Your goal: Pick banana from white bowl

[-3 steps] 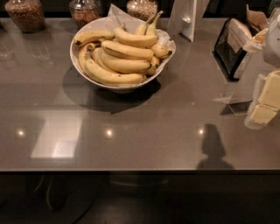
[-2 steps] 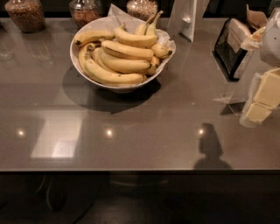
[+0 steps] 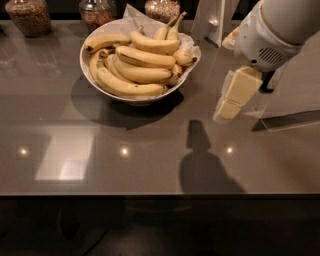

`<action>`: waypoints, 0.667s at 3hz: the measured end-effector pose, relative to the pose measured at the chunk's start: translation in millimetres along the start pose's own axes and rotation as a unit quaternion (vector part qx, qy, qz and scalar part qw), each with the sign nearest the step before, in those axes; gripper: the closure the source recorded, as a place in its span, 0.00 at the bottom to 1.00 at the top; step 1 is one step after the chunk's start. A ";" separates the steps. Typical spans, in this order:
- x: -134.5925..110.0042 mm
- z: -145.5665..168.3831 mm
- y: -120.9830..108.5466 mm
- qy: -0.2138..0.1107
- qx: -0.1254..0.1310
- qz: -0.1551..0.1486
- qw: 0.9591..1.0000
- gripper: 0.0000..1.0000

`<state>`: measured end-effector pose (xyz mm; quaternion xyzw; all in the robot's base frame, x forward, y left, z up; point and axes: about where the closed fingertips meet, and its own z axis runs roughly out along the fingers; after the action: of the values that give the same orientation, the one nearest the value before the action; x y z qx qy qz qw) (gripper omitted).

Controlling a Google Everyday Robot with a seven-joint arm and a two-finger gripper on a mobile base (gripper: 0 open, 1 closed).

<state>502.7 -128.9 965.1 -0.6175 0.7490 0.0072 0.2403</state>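
Here's the arm point(image 3: 272, 32), coming in from the upper right corner, its bulky white housing with a vent grille angled down and to the left. Below it hangs the gripper point(image 3: 227, 109), cream-coloured and blocky, tilted on the same down-left slant, hovering over the dark table point(image 3: 150, 172) and touching nothing. It holds nothing, and I cannot tell whether it is spread or closed. Its shadow point(image 3: 200, 160) falls on the tabletop just below and to the left of it. Off to the left, apart from the gripper, sits the white bowl point(image 3: 82, 60), lined with crinkled paper point(image 3: 131, 12) and piled with bananas point(image 3: 142, 74), one long banana lying across the top of the heap. Three glass jars point(image 3: 27, 15) of brown grains line the back edge behind the bowl.
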 end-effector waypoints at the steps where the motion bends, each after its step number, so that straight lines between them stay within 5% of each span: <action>1: -45.9 25.7 -19.5 -0.035 0.003 -0.011 0.999 0.00; 2: -46.0 25.8 -19.5 -0.035 0.003 -0.011 0.999 0.00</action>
<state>535.5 -83.2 964.9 -0.6244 0.7330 0.0239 0.2687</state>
